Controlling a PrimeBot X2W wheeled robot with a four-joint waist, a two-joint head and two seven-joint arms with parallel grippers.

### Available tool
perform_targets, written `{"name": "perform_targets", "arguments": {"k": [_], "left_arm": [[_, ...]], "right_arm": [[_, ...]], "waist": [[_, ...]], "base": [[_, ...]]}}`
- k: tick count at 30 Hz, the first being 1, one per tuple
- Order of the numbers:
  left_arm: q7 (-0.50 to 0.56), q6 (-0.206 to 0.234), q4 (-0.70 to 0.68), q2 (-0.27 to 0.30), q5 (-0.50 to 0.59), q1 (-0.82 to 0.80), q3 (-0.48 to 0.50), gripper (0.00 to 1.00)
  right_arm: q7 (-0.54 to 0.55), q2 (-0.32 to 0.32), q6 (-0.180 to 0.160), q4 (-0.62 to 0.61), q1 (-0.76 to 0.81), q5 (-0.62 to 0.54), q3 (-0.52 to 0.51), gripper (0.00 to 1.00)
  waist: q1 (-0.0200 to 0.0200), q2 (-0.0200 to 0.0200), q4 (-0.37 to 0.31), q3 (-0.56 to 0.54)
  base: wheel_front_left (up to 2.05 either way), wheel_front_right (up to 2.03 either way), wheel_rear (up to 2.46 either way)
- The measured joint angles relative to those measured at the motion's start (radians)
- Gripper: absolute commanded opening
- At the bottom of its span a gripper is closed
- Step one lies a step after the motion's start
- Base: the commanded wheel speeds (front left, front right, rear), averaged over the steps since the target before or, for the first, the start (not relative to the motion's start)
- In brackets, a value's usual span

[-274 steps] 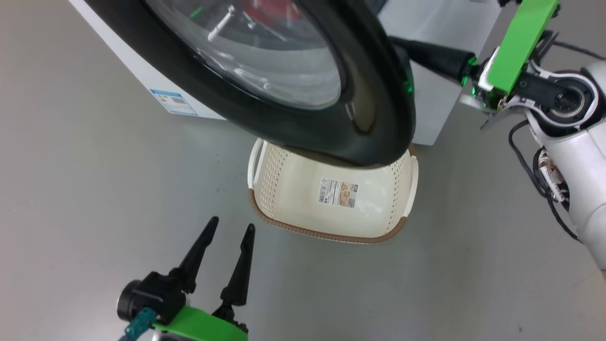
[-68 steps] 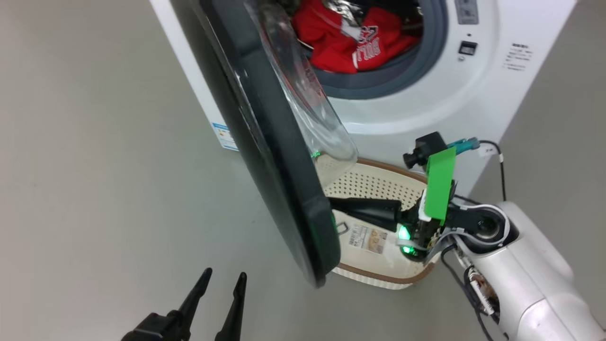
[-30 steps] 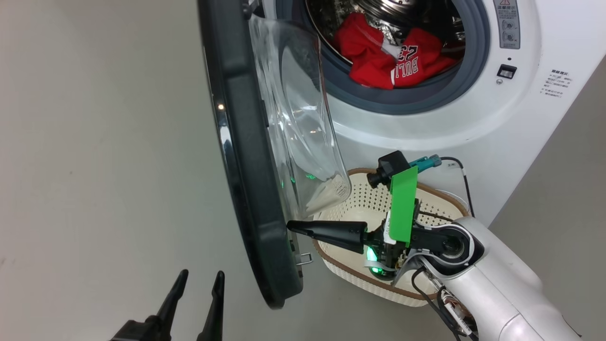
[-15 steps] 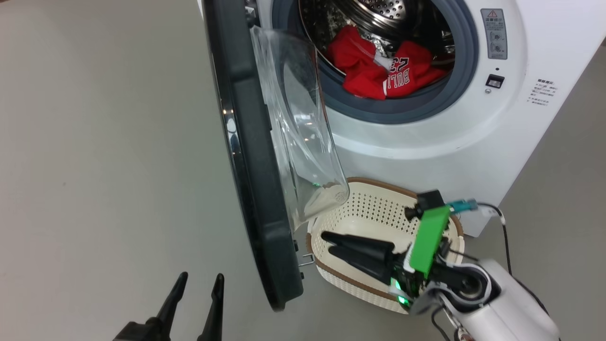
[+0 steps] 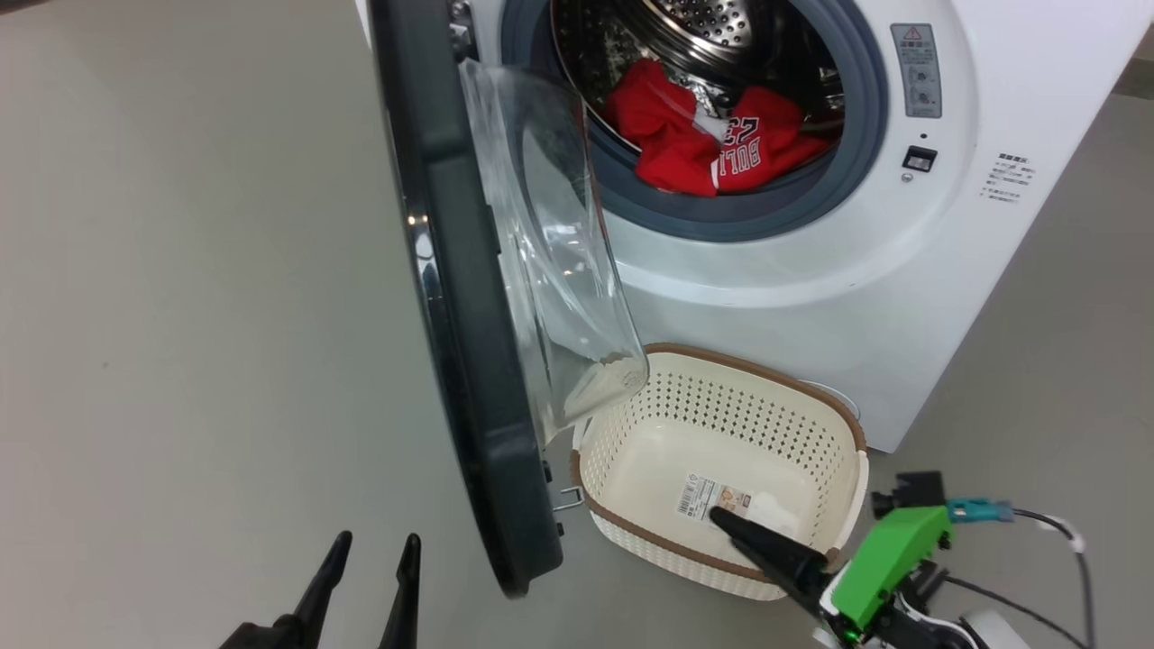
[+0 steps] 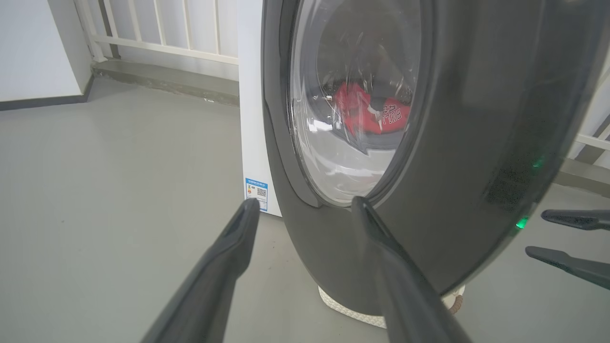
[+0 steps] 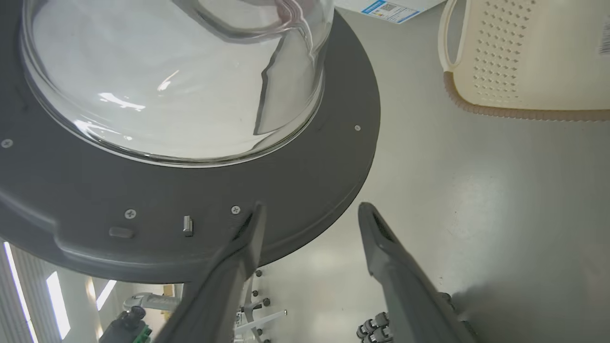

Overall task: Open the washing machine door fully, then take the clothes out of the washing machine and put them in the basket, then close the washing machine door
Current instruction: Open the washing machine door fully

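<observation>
txt "BULL 23", on red clothes (image 5: pixel 669 137)

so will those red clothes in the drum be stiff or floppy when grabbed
Probably floppy: the clothes lie crumpled in folds in the washing machine drum, so they should drape from one pinch. Likely light, looking like thin fabric. The red and white pieces look bunched, so one may drag another.
</observation>
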Motion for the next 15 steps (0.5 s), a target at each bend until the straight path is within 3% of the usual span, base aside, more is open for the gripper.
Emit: {"name": "perform_targets", "arguments": {"k": [6, 15], "left_arm": [[0.000, -0.001, 0.004, 0.000, 0.000, 0.000, 0.005, 1.00], [0.000, -0.008, 0.006, 0.000, 0.007, 0.000, 0.008, 1.00]], "right_arm": [[-0.251, -0.059, 0.000, -0.016, 0.016, -0.182, 0.073, 1.00], [-0.663, -0.172, 0.000, -0.030, 0.007, -0.392, 0.302, 1.00]], "waist": [[0.0000, 0.0000, -0.015, -0.004], [0.0000, 0.0000, -0.026, -0.008]], "base": [[0.00, 0.00, 0.00], [0.00, 0.00, 0.00]]}}
